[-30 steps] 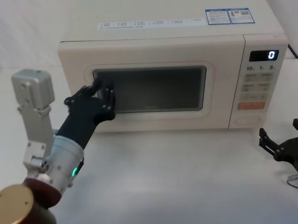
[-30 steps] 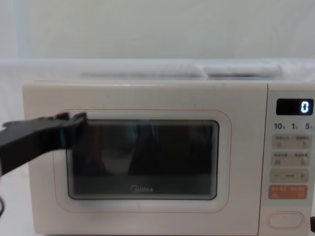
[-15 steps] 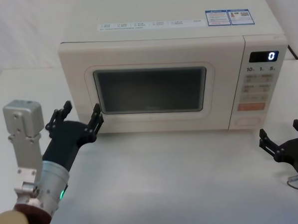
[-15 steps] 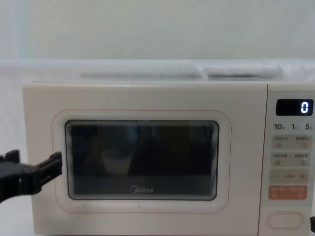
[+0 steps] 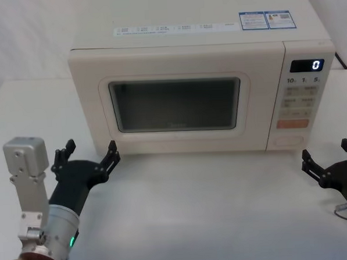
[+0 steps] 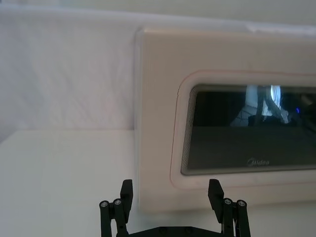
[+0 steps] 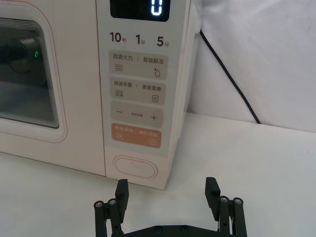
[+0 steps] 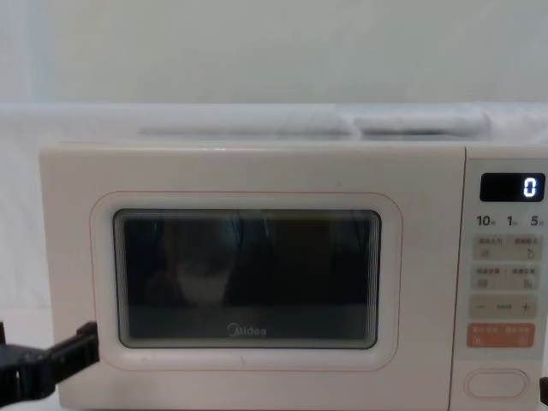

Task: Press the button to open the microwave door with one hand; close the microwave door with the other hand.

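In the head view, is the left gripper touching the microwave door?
No. The left gripper hangs open over the table, in front of and apart from the closed microwave door.

The cream microwave door (image 5: 175, 106) sits shut, its pill-shaped button (image 5: 291, 140) low on the right panel.

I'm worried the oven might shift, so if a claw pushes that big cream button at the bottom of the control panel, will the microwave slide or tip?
Probably neither. The microwave is wide, low and sits flat on the table, so tipping looks unlikely. The button is near its base, so a push there gives little leverage. On the smooth tabletop, a hard push might slide it slightly. The right claw is open before it.
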